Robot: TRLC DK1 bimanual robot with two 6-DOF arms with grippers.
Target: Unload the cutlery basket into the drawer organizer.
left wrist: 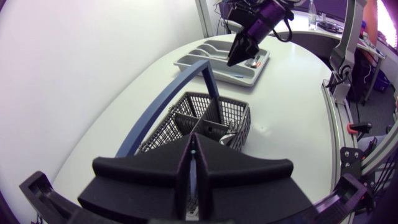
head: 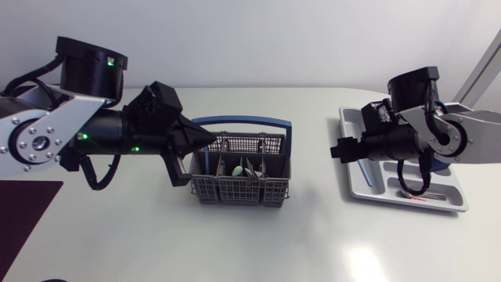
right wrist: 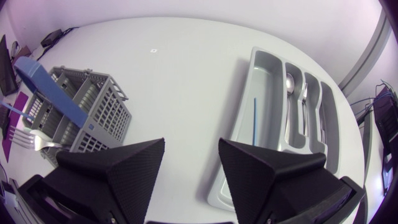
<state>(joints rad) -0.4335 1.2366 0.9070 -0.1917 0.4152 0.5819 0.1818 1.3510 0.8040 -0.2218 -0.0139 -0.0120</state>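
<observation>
Two claws hang over the white worktop [head: 235, 243]. Nearest, at its front left corner, lies a dark maroon mat [head: 23, 215]. Around the middle of the worktop stands the grey cutlery basket [head: 235, 190], upright, its blue handle [head: 243, 121] arched over the top. A fork [right wrist: 28, 140] stands in it with its tines clear of the rim, among other pieces too crowded to tell apart. The left claw [head: 210, 141] sits just above the basket's left rim, its fingers pressed together on a thin blue strip [left wrist: 193, 168] that is too slim to identify.

Farther toward the right edge, the right claw [right wrist: 191, 148] hovers at the left wall of the drawer organizer [right wrist: 266, 87], fingers spread wide apart. The grey organizer lies flat near the worktop's right edge, reaching toward the back edge. Its long left compartment holds a blue rod [right wrist: 254, 118]. The next compartment holds a spoon [right wrist: 290, 82], and those beyond hold more metal cutlery.
</observation>
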